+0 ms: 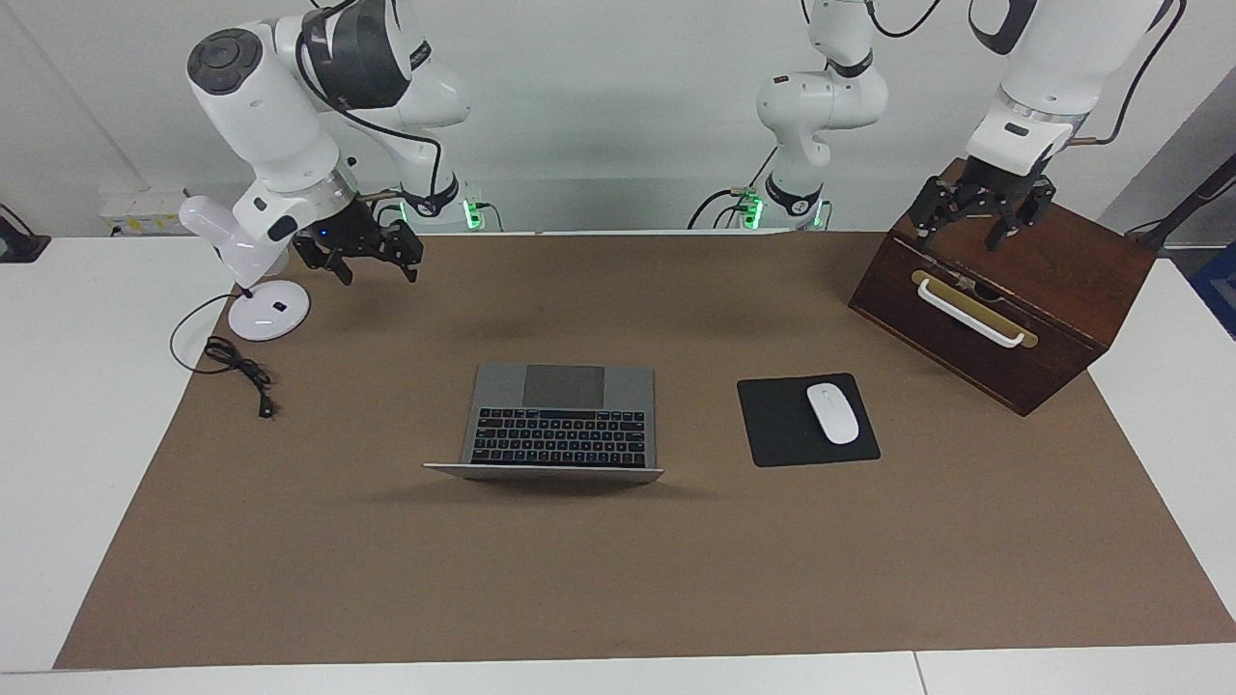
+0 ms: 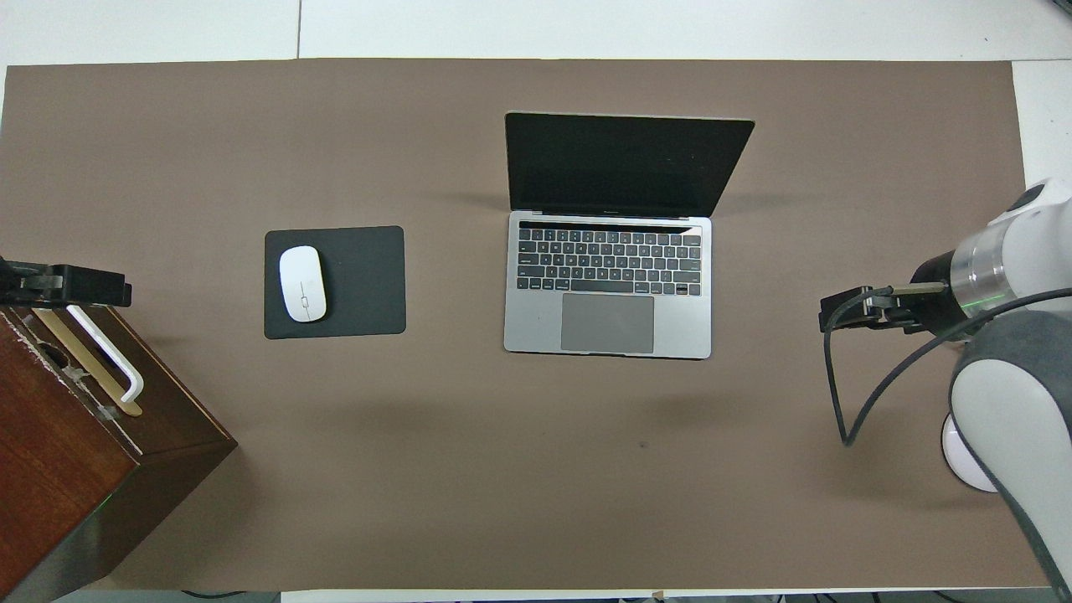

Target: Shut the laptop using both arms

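Waiting to start: both grippers, left gripper (image 1: pixel 985 214) and right gripper (image 1: pixel 362 253), hang open, well apart from the open laptop (image 1: pixel 560 425); next, both must reach its screen.

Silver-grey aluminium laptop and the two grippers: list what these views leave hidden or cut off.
- Silver-grey aluminium laptop: facing view shows its lid only edge-on, so the outer face is hidden.
- Left gripper: overhead view's edge cuts off all but a black part above the brown wooden box.
- Right gripper: overhead view hides part of its fingers under the arm's own cable.
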